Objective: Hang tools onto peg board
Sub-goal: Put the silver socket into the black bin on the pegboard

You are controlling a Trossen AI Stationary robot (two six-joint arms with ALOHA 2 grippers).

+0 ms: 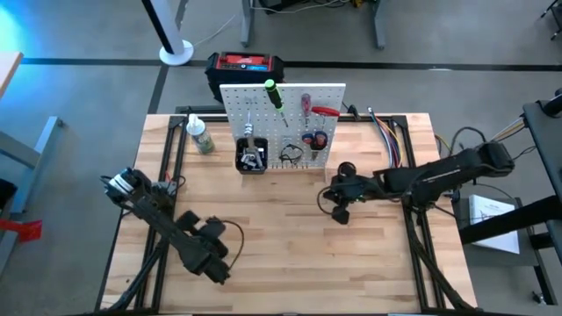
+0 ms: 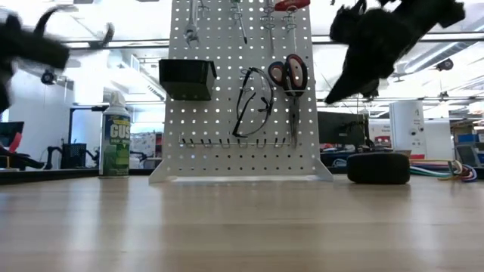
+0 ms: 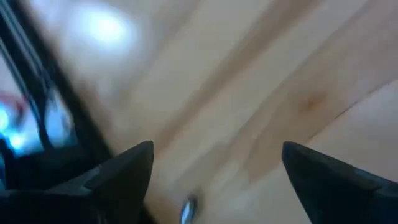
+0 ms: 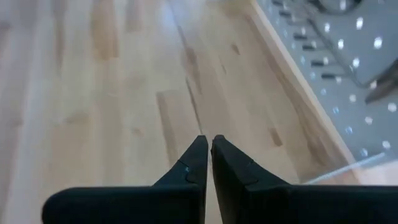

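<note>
bare table [image 1: 281, 254] between both arms

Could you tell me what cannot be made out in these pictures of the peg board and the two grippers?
- Black bin contents: too small in the high view, hidden by its front wall in the low view.
- Tools along the peg board top: cut off by the low view's upper edge.
- Left gripper: blurred by motion in its wrist view.
- Right gripper: dark blur in the low view.

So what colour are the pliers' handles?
Red, on the pliers hanging from the board; clearest in the low view.
</note>
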